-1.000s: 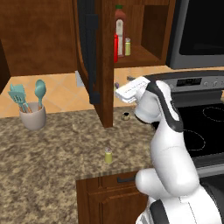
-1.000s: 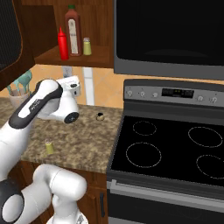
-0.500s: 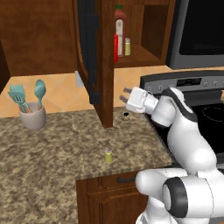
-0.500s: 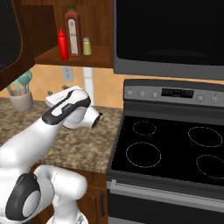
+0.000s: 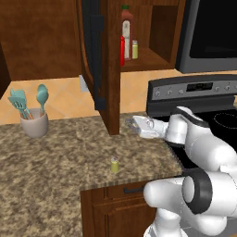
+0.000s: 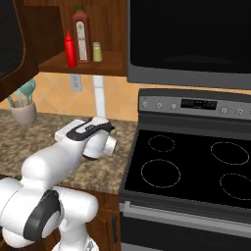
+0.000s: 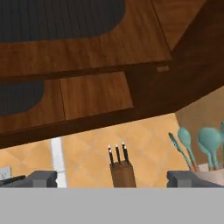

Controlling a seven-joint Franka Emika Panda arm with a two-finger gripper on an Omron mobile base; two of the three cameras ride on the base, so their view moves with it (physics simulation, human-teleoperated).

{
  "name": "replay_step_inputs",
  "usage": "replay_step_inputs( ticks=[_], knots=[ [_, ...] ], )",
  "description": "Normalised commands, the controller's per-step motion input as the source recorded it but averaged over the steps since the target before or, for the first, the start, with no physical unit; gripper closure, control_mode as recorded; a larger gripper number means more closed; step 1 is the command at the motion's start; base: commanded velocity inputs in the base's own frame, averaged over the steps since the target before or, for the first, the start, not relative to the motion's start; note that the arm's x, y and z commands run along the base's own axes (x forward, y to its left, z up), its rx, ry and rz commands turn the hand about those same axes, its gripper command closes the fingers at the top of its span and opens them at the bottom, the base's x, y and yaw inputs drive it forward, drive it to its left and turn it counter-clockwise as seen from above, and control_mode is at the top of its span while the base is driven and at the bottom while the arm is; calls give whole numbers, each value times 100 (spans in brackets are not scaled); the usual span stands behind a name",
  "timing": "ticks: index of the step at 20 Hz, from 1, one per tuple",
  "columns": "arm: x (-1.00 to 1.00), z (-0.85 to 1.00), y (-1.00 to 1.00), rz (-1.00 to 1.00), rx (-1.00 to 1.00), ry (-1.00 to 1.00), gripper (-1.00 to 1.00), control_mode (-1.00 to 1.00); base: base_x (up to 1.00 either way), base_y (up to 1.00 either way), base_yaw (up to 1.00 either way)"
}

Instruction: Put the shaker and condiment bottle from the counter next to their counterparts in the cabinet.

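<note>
The yellow-green shaker [image 5: 114, 165] stands alone on the speckled counter [image 5: 55, 162], close to its front edge. In the open cabinet [image 6: 78, 63], the red condiment bottle [image 6: 70, 49] stands on the shelf beside the tall red-brown bottle [image 6: 82, 33], with the slim yellowish shaker [image 6: 97, 51] on the other side. My gripper [image 5: 131, 125] hovers low over the counter behind and to the right of the shaker, pointing left. In the hand view the gripper [image 7: 112, 179] is open, its fingertips [image 7: 42, 178] wide apart with nothing between them.
The cabinet door [image 5: 96, 51] hangs open above the counter, just left of my hand. A cup of teal utensils [image 5: 33, 121] stands at the back left and a knife block [image 7: 121, 170] against the wall. The black stove [image 6: 196, 166] lies to the right under a microwave [image 6: 191, 39].
The arm has folded down and my hand has dropped from near the cabinet shelf to just above the counter. The jaws stayed open. The shaker has not moved.
</note>
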Motion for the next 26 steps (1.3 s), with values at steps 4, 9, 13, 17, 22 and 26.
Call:
replay_step_inputs(
  ticks=[4, 9, 13, 17, 22, 26],
  knots=[
    [-38, -76, 33, 49, -2, 7, -100, -100, 0, 0, 0],
    [-12, -14, 43, 17, 0, 0, -100, -100, 0, 0, 0],
    [-28, -36, 8, 3, -29, -1, -100, -100, 0, 0, 0],
    [-35, -71, 0, 2, -49, -1, -100, -100, 0, 0, 0],
    [-19, -9, 5, 0, -20, -12, -100, -100, 0, 0, 0],
    [-25, -23, 18, 6, -14, -29, -100, -100, 0, 0, 0]
  ],
)
